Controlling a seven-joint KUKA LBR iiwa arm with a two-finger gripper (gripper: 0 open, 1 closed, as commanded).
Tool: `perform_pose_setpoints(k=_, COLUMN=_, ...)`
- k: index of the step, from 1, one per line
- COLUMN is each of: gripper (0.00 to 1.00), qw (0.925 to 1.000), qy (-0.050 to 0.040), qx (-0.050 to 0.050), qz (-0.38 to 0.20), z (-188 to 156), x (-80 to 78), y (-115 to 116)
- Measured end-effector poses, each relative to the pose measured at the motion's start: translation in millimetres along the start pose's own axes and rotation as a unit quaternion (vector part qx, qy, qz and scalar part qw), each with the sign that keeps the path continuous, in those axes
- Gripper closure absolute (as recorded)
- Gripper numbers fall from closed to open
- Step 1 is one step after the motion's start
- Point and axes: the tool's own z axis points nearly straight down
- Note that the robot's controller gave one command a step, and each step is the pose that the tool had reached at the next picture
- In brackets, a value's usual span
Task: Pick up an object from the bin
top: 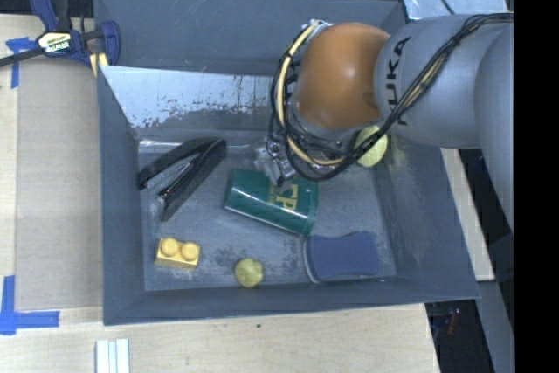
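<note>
Grey bin: KUKA arm, gripper over green box, poss. touching; grip unclear.

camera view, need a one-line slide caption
KUKA arm low over a dark green box in the bin; black stapler, yellow brick, ball and blue pad nearby

Green box: dark teal, yellow print on its top face. Lies flat mid-floor of the bin, long axis skewed, right end lower in view. My gripper is over its upper edge.
</note>
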Motion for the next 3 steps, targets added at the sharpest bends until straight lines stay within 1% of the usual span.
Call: perform_pose_setpoints(k=3, gripper=1.00, qw=1.0000, qy=0.0002, qx=0.000, qz=0.000, z=0.2, x=0.1, y=0.0)
